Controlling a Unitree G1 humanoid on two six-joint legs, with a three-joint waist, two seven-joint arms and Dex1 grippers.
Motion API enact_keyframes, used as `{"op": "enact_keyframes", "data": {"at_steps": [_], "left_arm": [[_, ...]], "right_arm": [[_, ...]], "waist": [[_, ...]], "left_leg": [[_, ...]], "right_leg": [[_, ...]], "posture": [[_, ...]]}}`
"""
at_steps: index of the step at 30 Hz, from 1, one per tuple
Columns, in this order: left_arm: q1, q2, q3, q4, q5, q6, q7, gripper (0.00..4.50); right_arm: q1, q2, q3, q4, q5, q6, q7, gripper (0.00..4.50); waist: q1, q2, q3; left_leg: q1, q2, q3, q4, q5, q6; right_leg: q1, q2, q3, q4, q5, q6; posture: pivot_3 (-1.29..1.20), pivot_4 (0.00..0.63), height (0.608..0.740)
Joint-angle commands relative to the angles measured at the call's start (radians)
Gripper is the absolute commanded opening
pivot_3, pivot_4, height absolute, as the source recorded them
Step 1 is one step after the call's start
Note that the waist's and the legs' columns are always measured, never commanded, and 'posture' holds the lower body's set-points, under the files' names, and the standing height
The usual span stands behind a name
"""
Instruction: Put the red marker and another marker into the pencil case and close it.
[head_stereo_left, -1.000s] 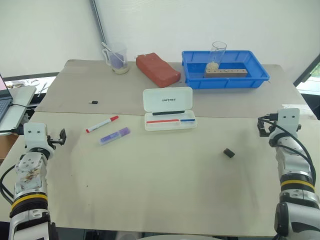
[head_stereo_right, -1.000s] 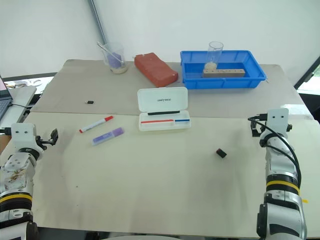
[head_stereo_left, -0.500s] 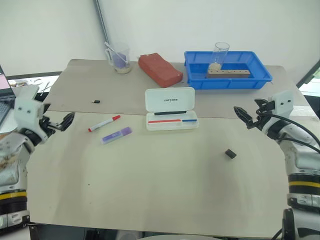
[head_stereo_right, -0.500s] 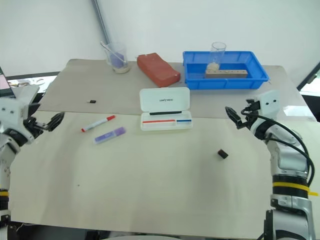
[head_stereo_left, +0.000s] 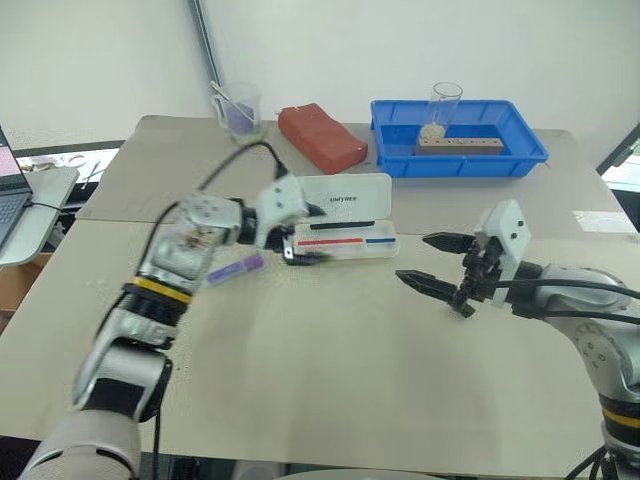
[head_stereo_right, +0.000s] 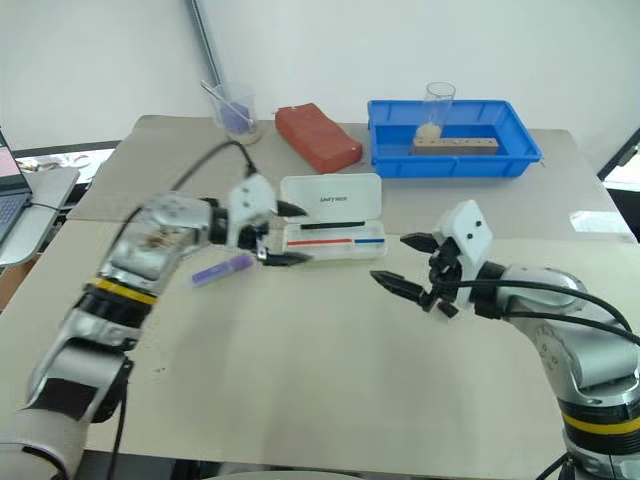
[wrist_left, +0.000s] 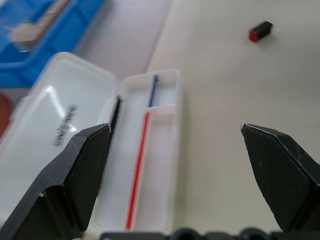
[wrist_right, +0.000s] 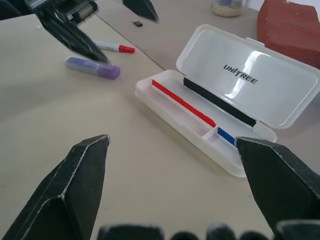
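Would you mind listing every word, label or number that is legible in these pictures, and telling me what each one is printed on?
"UNITREE": dark lettering on the inside-up lid of the open pencil case, clearest in the right wrist view.
In the left wrist view and both eye views the same lettering is too blurred or small to read.
No text can be made out on the red marker, the purple highlighter, the blue tray or the red block.

pencil case (wrist_right: 220, 100) mid-table | highlighter (wrist_right: 93, 68), marker (wrist_right: 114, 47) to its left | tray (head_stereo_left: 460, 140) behind
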Motion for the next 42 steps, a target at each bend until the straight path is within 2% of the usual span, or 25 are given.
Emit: {"op": "enact_keyframes", "data": {"at_steps": [1,14,17,24,25,30,33,38,42], "left_arm": [[-0.057,-0.051,-0.028,0.148,0.080,-0.132,-0.010,4.50],[-0.125,-0.179,-0.021,0.498,0.177,-0.305,-0.031,4.50],[-0.147,-0.202,-0.019,0.592,0.207,-0.342,-0.011,3.71],[-0.182,-0.228,-0.005,0.718,0.255,-0.417,0.024,0.31],[-0.183,-0.228,-0.005,0.723,0.262,-0.429,0.024,0.04],[-0.170,-0.221,0.006,0.696,0.267,-0.442,-0.001,0.04],[-0.135,-0.196,0.011,0.598,0.246,-0.417,-0.061,0.04],[0.019,-0.106,0.020,0.241,0.179,-0.251,-0.176,0.04],[0.182,-0.016,0.031,-0.049,0.151,-0.155,-0.185,0.04]], "right_arm": [[-0.019,0.020,-0.042,-0.079,0.027,0.049,-0.083,4.45],[0.100,0.016,-0.072,-0.135,0.028,0.053,-0.128,4.45],[0.107,0.015,-0.071,-0.116,0.011,0.035,-0.121,4.50],[0.126,0.014,-0.066,-0.085,-0.026,-0.009,-0.102,4.50],[0.128,0.012,-0.064,-0.083,-0.032,-0.016,-0.098,4.50],[0.125,0.011,-0.060,-0.065,-0.045,-0.036,-0.079,4.50],[0.121,0.007,-0.053,-0.059,-0.046,-0.043,-0.060,4.50],[0.115,-0.001,-0.047,-0.068,-0.029,-0.030,-0.025,4.50],[0.139,-0.020,-0.042,-0.103,-0.010,-0.014,0.006,4.50]], "waist": [[0.000,-0.001,0.001],[0.005,-0.002,0.001],[0.005,-0.003,0.002],[0.005,-0.005,0.003],[0.005,-0.005,0.003],[0.005,-0.004,0.003],[0.005,-0.003,0.002],[-0.001,0.001,-0.001],[-0.001,0.003,-0.001]], "left_leg": [[0.000,0.000,0.000,0.000,0.000,0.000],[-0.002,-0.001,-0.003,0.002,0.000,0.001],[-0.002,-0.001,-0.003,0.002,0.000,0.001],[-0.002,-0.001,-0.004,0.002,0.000,0.001],[-0.002,-0.001,-0.004,0.002,0.000,0.001],[-0.002,-0.002,-0.004,0.002,0.000,0.001],[-0.002,-0.002,-0.004,0.002,0.000,0.001],[-0.002,-0.001,-0.004,0.002,0.000,0.001],[-0.001,0.000,-0.004,0.001,0.000,0.001]], "right_leg": [[0.000,0.000,0.000,0.000,0.000,0.000],[0.000,0.000,-0.001,0.000,0.000,0.001],[0.000,0.001,-0.001,0.000,0.000,0.001],[0.000,0.001,-0.002,0.000,-0.001,0.002],[0.000,0.001,-0.002,0.000,-0.001,0.002],[0.000,0.001,-0.002,0.001,-0.001,0.002],[0.000,0.001,-0.002,0.001,-0.001,0.002],[0.000,0.001,-0.002,0.001,0.000,0.001],[0.001,0.002,-0.001,0.002,0.000,0.001]], "posture": [[0.00,0.150,0.740],[0.00,0.150,0.740],[0.00,0.150,0.740],[0.00,0.150,0.740],[0.00,0.150,0.740],[0.00,0.150,0.740],[0.00,0.150,0.740],[0.00,0.150,0.740],[0.00,0.150,0.740]]}}
